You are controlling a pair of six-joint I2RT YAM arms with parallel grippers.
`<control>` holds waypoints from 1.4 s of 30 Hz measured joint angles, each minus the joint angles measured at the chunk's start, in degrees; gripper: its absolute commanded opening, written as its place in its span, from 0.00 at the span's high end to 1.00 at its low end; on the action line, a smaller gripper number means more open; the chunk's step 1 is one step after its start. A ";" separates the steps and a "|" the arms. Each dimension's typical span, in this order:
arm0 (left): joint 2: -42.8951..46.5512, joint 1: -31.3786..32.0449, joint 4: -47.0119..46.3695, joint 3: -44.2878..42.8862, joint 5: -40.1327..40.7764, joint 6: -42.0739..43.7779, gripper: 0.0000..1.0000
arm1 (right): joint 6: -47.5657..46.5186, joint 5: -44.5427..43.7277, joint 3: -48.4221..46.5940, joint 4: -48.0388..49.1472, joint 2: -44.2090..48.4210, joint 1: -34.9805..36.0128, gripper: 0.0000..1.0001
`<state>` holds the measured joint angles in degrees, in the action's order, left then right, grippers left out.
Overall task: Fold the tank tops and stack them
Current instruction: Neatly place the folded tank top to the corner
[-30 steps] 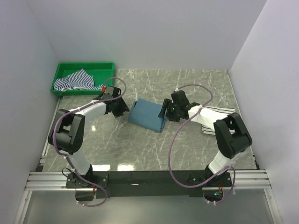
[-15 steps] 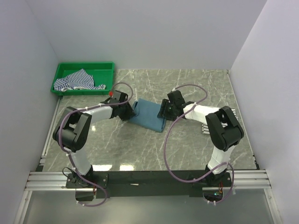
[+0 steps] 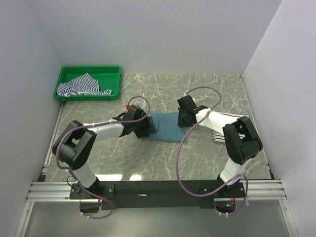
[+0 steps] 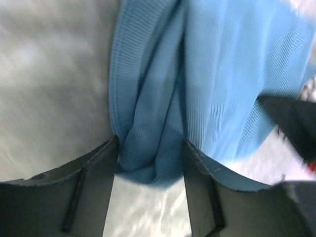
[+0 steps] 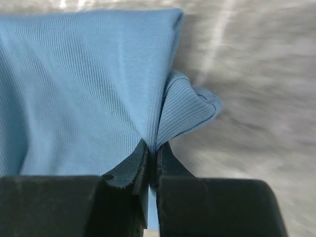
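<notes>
**Teal top between 2 hands**

Top view: the teal tank top lies folded at the middle of the surface. The left hand is at its left end and the right hand at its right. A blue-striped tank top sits in the green tray.

Left wrist: the fingers stand wide with bunched cloth filling the gap. Whether they squeeze it cannot be told.

Right wrist: the fingers are nearly closed, pinching a fold at the cloth's edge.

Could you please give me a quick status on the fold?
Right claw shut on teal tank top corner. Left claw straddles its bunched opposite edge, grip unclear. Blue-striped tank top lies in green tray.
</notes>
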<state>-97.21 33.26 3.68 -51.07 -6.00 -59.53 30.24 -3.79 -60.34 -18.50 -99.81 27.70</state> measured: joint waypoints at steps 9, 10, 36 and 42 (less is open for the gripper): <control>18.86 1.07 8.26 2.69 -2.93 2.32 0.37 | -8.52 -10.75 0.83 -5.88 8.35 -2.89 1.00; 21.49 1.07 8.96 2.69 -3.17 3.28 0.37 | -9.11 -11.69 0.83 -6.32 8.57 -3.28 1.00; 34.51 -0.72 18.47 8.41 -10.19 18.67 0.39 | -23.30 -23.26 -6.58 -20.13 15.39 -18.29 1.00; 34.25 0.50 18.49 8.41 -10.67 19.19 0.39 | -23.26 -23.58 -8.28 -22.51 16.33 -18.75 1.00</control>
<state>-62.96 33.76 22.17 -42.65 -16.67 -40.34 6.98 -27.38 -68.62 -41.01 -83.48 8.95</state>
